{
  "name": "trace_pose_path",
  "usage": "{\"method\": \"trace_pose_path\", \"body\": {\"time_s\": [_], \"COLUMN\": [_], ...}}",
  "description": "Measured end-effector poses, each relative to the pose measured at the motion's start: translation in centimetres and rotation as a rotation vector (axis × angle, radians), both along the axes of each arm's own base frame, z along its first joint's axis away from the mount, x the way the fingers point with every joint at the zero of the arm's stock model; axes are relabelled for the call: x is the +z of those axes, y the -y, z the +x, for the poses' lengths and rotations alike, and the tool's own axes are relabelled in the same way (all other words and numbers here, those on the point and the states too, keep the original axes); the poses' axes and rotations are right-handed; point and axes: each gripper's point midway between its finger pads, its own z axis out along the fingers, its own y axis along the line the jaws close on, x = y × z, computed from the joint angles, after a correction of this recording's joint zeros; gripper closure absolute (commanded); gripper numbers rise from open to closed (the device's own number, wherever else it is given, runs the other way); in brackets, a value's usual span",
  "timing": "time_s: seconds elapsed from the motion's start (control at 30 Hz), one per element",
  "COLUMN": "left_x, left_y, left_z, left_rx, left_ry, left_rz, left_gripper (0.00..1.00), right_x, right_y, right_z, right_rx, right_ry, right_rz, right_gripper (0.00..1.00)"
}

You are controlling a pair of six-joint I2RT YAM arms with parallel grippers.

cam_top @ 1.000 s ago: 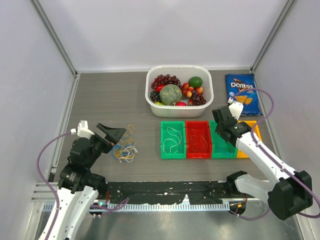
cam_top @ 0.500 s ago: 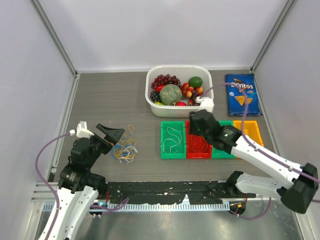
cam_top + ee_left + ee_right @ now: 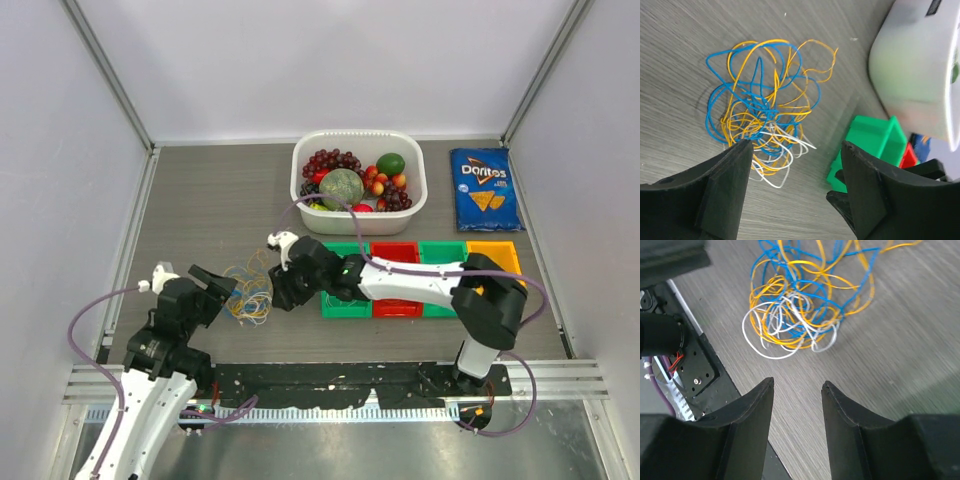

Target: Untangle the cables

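The cables (image 3: 250, 292) are a loose tangle of blue, yellow, orange and white wires on the grey table, left of the bins. My left gripper (image 3: 216, 284) is open just left of the tangle, which fills the left wrist view (image 3: 760, 112) ahead of the open jaws (image 3: 796, 149). My right gripper (image 3: 284, 291) is open just right of the tangle, stretched across from the right. In the right wrist view the tangle (image 3: 800, 305) lies ahead of the open, empty jaws (image 3: 798, 385). Neither gripper touches a wire.
A row of bins sits right of the tangle: green (image 3: 337, 305), red (image 3: 397, 300), green (image 3: 443, 252), orange (image 3: 495, 250). A white fruit basket (image 3: 360, 215) stands behind them and a Doritos bag (image 3: 483, 188) at back right. The black base plate (image 3: 695, 370) is close by.
My right arm has swung left from the right green bin, across the bins, to the tangle's right side. My left gripper has dropped slightly beside the tangle. The cables have not moved.
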Motion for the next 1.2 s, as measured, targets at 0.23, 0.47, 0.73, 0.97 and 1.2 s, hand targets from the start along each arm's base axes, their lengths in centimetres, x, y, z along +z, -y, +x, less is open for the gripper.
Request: {"method": "trace_pose_path", "body": {"time_s": [0.23, 0.47, 0.73, 0.97, 1.2], "left_x": [-4.8, -5.1, -6.9, -7.2, -7.9], "left_y": [2.1, 2.8, 2.7, 2.7, 2.5], "left_z": [-0.1, 0.6, 0.5, 0.8, 1.0], "left_rx": [-0.090, -0.108, -0.104, -0.102, -0.089], "left_ry": [-0.133, -0.126, -0.165, -0.175, -0.185], "left_rz": [-0.036, -0.054, -0.045, -0.040, -0.027], "left_gripper": [0.29, 0.31, 0.31, 0.31, 0.30], "right_x": [-1.4, -0.9, -1.6, -3.4, -3.6], "right_y": [-2.5, -4.4, -5.5, -5.5, -5.5], "right_z": [-0.3, 1.3, 2.4, 2.0, 2.1], "right_rx": [0.094, 0.124, 0.160, 0.187, 0.191], "right_ry": [0.018, 0.095, 0.144, 0.122, 0.128], "right_rz": [-0.003, 0.003, -0.021, -0.048, -0.053], "right_gripper": [0.52, 0.55, 0.62, 0.74, 0.99]}}
